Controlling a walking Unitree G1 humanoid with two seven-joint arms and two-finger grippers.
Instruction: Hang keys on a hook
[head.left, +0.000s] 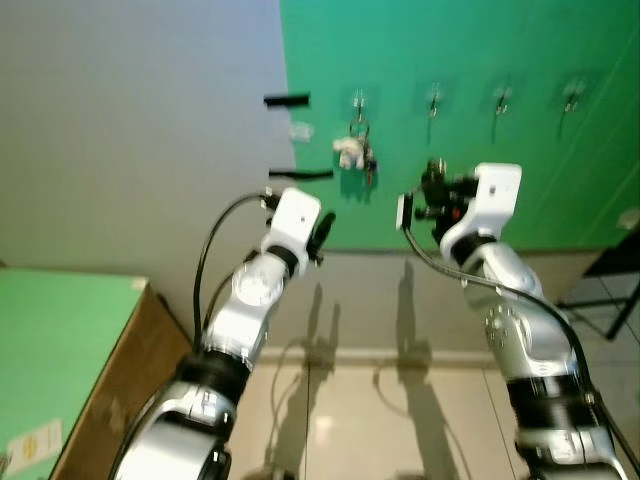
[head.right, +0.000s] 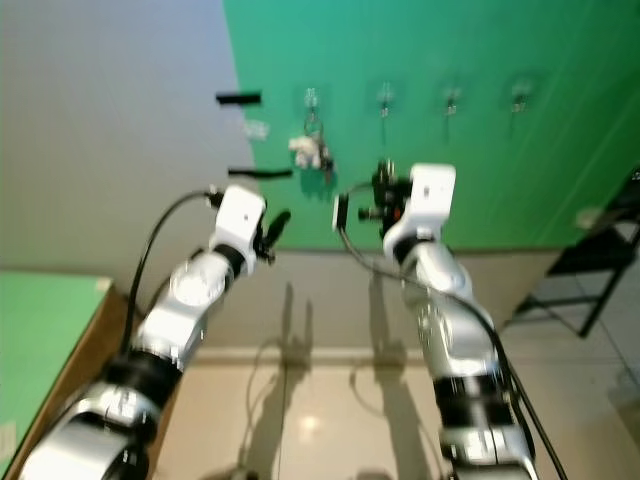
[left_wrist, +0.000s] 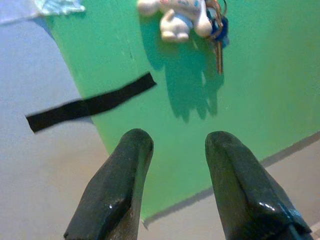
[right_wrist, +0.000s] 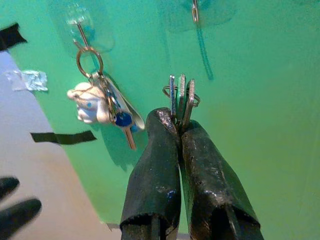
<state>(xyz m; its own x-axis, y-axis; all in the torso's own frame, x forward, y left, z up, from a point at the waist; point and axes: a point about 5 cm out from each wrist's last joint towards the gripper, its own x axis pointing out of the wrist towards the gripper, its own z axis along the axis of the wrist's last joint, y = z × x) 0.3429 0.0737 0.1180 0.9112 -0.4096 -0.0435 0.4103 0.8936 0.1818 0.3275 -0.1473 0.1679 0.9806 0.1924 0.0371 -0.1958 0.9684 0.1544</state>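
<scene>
Left gripper is hovering w/ fingers apart, holding nothing, below the toy keychain already hanging on the first hook. Right gripper is pinching the keys upright, ring up, prob. aiming for the next free hook.

A green wall panel adjoins a grey wall marked with black tape strips; glossy beige floor tiles below, a green-topped box at left
</scene>
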